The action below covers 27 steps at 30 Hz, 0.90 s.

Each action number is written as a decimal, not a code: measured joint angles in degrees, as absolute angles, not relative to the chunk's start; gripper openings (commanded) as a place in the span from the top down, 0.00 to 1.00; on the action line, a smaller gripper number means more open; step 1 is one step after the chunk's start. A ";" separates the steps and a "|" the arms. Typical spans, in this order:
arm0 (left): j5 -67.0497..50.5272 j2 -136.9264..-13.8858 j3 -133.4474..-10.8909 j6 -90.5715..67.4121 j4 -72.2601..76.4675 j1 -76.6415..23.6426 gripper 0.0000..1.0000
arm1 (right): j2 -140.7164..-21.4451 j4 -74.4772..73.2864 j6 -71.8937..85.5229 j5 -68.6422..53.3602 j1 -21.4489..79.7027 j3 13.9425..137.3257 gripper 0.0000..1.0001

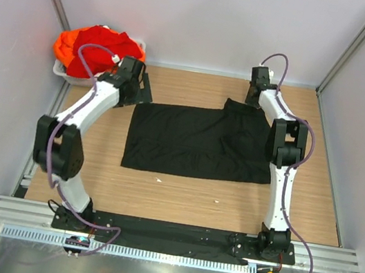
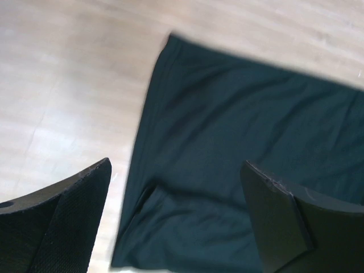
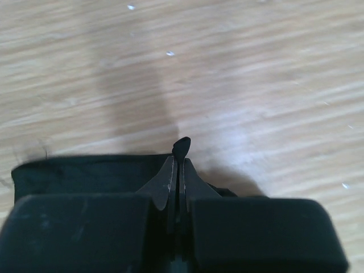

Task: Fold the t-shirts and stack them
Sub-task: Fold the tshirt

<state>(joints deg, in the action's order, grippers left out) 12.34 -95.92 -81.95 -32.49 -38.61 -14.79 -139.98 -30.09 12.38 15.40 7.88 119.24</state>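
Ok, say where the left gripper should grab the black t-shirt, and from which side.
I'd take the far left corner of the black t-shirt, coming from above at the outer edge. It lies flat on the table, so only a free edge offers a pinch, and the open left gripper hangs near it; the right gripper is shut on the far right side.

Top cam: high behind the arm bases [image 1: 173, 236], facing down over the whole table [image 1: 179, 199]. Left wrist cam looks down past the left hand [image 2: 175, 168] at the far left corner of the black t-shirt [image 2: 244, 142]. Right wrist cam sits almost on the table at its far right part; all three share that shirt.
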 measured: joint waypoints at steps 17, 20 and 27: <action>9.37 -134.87 -122.23 -30.55 -39.68 -14.50 0.13 | -136.14 -30.41 11.07 21.74 2.09 114.17 0.99; 8.60 -137.58 -124.99 -29.41 -39.66 -14.50 0.20 | -136.14 -30.39 10.79 21.63 1.58 114.10 0.99; 6.94 -142.34 -127.63 -27.57 -39.29 -14.46 0.35 | -136.16 -30.33 10.61 21.28 1.50 114.08 0.99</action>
